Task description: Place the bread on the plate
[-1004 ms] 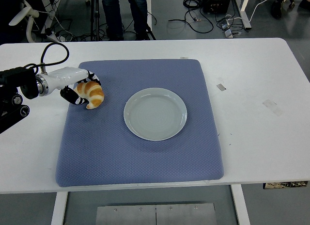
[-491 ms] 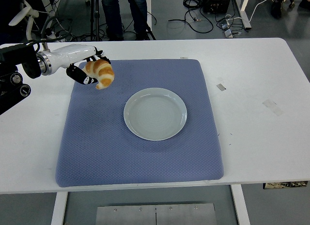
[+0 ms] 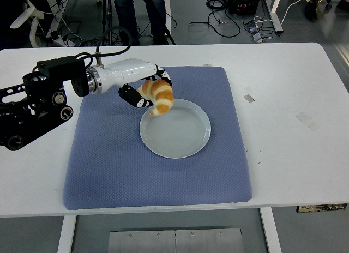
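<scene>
The left hand (image 3: 146,89) has carried the bread (image 3: 158,96) a good way across in the last second: it was low over the left side of the blue mat (image 3: 158,171) a second ago, half a second ago it was raised near the mat's upper left corner, and now it sits just left of the frame's centre, at the upper left rim of the plate (image 3: 180,134). The fingers are curled round the croissant-shaped bread, holding it from behind and beneath, with its lower tip hanging over the plate's edge. It looks to be in the air, not resting on anything, though from up here I can't be sure. So the carry seems nearly done; what's left, I'd say, is a little more reach toward the plate's middle, then lowering and letting go. The right arm isn't in sight
</scene>
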